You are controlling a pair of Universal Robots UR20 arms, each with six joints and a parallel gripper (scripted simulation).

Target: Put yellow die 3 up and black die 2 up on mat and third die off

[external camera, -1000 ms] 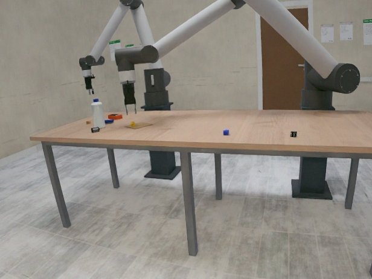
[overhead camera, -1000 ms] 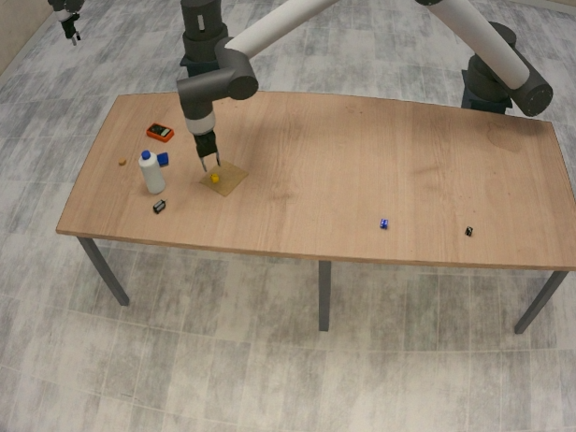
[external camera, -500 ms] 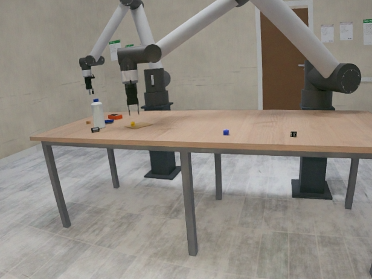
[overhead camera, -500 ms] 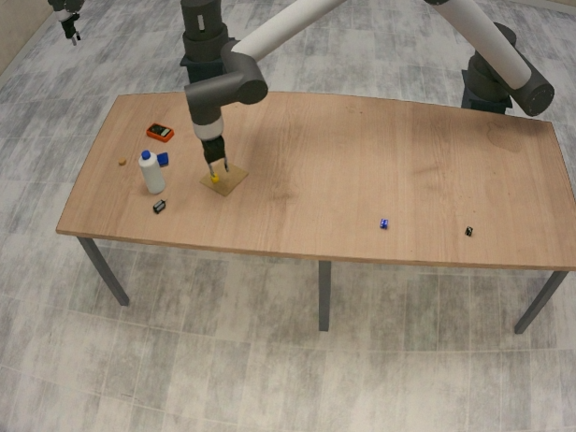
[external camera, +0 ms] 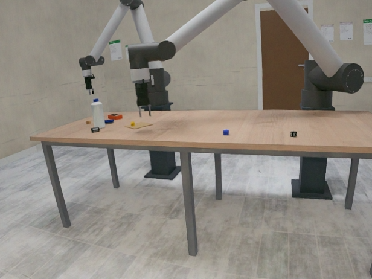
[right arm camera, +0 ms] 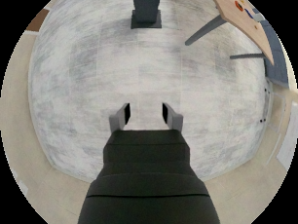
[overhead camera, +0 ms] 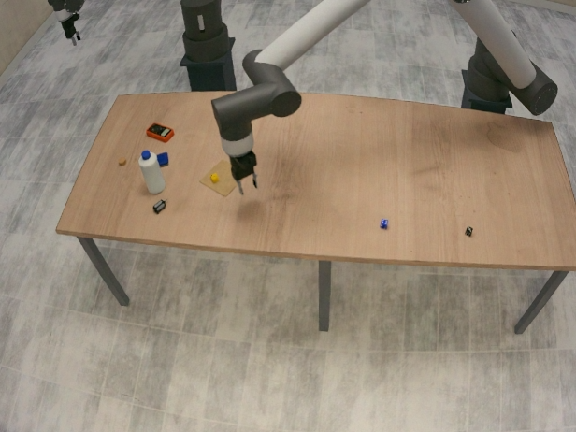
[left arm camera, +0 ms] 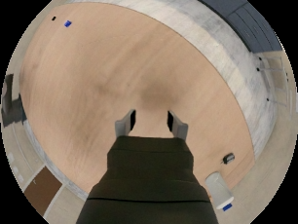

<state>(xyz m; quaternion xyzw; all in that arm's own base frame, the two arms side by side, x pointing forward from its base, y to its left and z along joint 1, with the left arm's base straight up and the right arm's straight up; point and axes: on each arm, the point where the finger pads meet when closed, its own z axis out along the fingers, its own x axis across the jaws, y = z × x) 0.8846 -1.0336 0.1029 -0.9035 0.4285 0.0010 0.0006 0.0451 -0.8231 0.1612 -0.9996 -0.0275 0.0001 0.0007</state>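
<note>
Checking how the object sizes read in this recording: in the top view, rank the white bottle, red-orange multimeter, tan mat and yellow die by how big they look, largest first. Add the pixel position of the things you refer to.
1. Tan mat (overhead camera: 225, 188)
2. White bottle (overhead camera: 152, 175) (left arm camera: 220, 191)
3. Red-orange multimeter (overhead camera: 160, 133)
4. Yellow die (overhead camera: 214, 178)
</note>
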